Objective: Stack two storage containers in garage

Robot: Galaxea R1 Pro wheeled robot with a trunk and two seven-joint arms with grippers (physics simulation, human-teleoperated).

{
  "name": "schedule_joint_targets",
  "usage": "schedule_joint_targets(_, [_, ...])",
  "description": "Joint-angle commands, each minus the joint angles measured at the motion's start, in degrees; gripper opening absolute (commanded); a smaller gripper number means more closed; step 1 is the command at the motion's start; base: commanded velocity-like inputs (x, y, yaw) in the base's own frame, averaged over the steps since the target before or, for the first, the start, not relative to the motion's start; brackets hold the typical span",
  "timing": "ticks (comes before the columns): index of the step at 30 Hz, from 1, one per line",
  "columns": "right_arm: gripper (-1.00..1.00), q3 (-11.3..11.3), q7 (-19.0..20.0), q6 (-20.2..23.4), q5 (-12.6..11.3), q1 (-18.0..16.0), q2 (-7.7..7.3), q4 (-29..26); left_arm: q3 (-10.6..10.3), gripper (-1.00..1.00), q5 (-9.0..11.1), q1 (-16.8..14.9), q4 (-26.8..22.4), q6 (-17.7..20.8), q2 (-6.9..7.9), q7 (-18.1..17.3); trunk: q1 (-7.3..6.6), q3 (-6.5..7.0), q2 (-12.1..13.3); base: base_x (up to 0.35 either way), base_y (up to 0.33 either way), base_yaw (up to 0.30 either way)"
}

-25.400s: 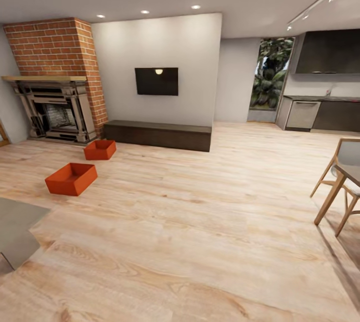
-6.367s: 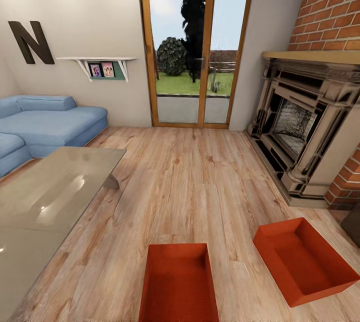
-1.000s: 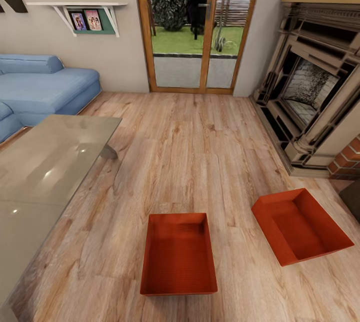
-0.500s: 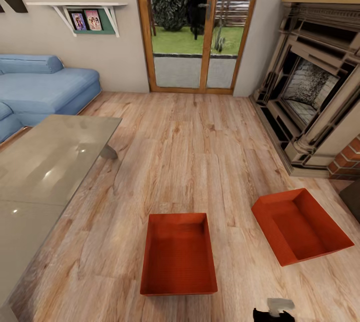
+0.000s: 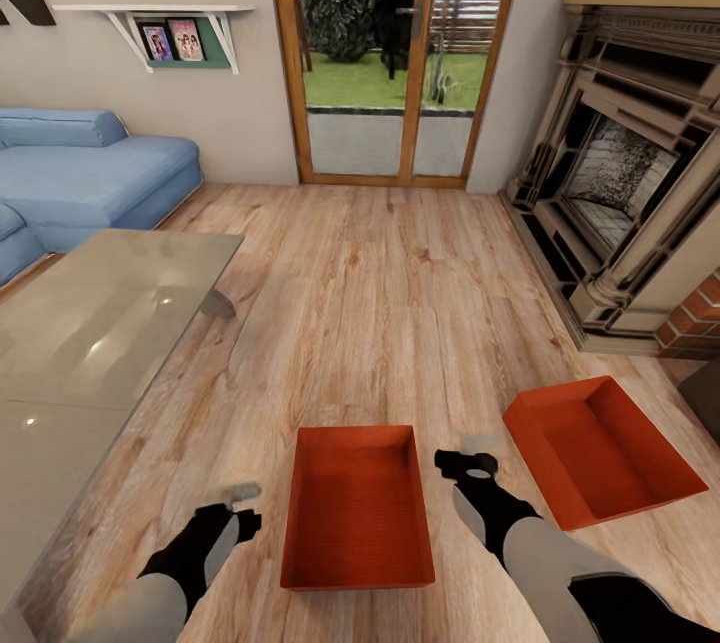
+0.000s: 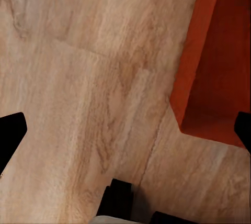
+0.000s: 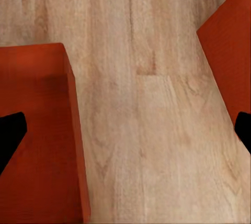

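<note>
While both arms flank the nearer red-orange rectangular container (image 5: pixel 358 506) at lower centre, its long axis runs away from the robot; left jaws (image 5: pixel 240 505) and right jaws (image 5: pixel 472 455) gape wide, empty.

A home living room, going by the blue sofa (image 5: pixel 85 178), glass table (image 5: pixel 90 343), brick fireplace (image 5: pixel 625 183), garden door (image 5: pixel 395 53), wall shelf (image 5: pixel 175 28) with pictures, and wood plank floor (image 5: pixel 370 293).
</note>
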Motion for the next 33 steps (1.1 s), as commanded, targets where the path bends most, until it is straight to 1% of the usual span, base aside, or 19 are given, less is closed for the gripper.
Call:
schedule_joint_targets(1, [1.0, 0.3, -0.1, -0.7, -0.4, -0.2, 0.73, 0.1, 0.2, 1.0, -1.0, -0.3, 0.1, 0.0, -1.2, 0.9, 0.0, -0.04, 0.0, 0.0, 0.0, 0.0])
schedule_joint_targets(2, [1.0, 0.4, 0.0, -1.1, -0.5, -0.3, 0.99, 0.1, 0.2, 1.0, -2.9, -0.6, 0.5, -1.0, -2.61, 1.8, 0.0, -0.04, 0.0, 0.0, 0.0, 0.0])
schedule_joint_targets(3, [1.0, 0.4, 0.1, -2.4, -0.5, -0.4, 1.39, 0.2, 0.2, 1.0, -4.3, -0.8, 1.2, -2.6, -3.53, 2.4, 0.0, -0.04, 0.0, 0.0, 0.0, 0.0])
schedule_joint_targets(4, [1.0, 0.4, 0.2, -3.1, -0.5, -0.4, 1.55, 0.2, 0.2, 1.0, -4.8, -0.9, 1.7, -3.7, -3.85, 2.6, 0.0, -0.04, 0.0, 0.0, 0.0, 0.0])
schedule_joint_targets(5, [1.0, 0.5, 0.4, -4.3, -0.5, -0.4, 1.78, 0.5, 0.2, 1.0, -5.7, -1.0, 2.7, -5.9, -4.32, 2.9, 0.0, -0.04, 0.0, 0.0, 0.0, 0.0])
schedule_joint_targets(6, [1.0, 0.5, 0.5, -5.1, -0.4, -0.4, 1.89, 1.2, 0.2, 1.0, -6.2, -1.0, 3.6, -8.3, -4.62, 3.1, 0.0, -0.04, 0.0, 0.0, 0.0, 0.0])
schedule_joint_targets(8, [1.0, 0.6, 0.9, -5.8, -0.3, -0.4, 1.95, 2.4, 0.2, 1.0, -6.7, -1.1, 4.5, -10.8, -4.93, 3.2, 0.0, -0.04, 0.0, 0.0, 0.0, 0.0])
schedule_joint_targets(11, [1.0, 0.7, 1.6, -6.4, -0.1, -0.4, 1.99, 4.6, 0.2, 1.0, -7.3, -1.1, 5.5, -12.7, -5.55, 3.3, 0.0, -0.04, 0.0, 0.0, 0.0, 0.0])
schedule_joint_targets(14, [1.0, 0.7, 1.8, -6.8, -0.1, -0.4, 2.0, 6.8, 0.2, 1.0, -8.0, -1.2, 6.0, -13.5, -5.83, 3.4, 0.0, -0.04, 0.0, 0.0, 0.0, 0.0])
schedule_joint_targets(19, [1.0, 0.8, 2.9, -7.7, 0.1, -0.4, 2.01, 12.2, 0.2, 1.0, -9.6, -1.2, 6.8, -14.1, -5.93, 3.4, 0.0, -0.04, 0.0, 0.0, 0.0, 0.0])
schedule_joint_targets(25, [1.0, 0.8, 3.8, -8.4, 0.1, -0.4, 2.03, 13.3, 0.3, 1.0, -10.0, -1.2, 6.3, -14.5, -5.84, 3.4, 0.0, -0.04, 0.0, 0.0, 0.0, 0.0])
schedule_joint_targets(33, [1.0, 0.9, 3.9, -8.4, 0.2, -0.6, 2.22, 13.4, 0.4, 1.0, -10.1, -1.2, 6.2, -14.6, -6.57, 3.4, 0.0, -0.04, 0.0, 0.0, 0.0, 0.0])
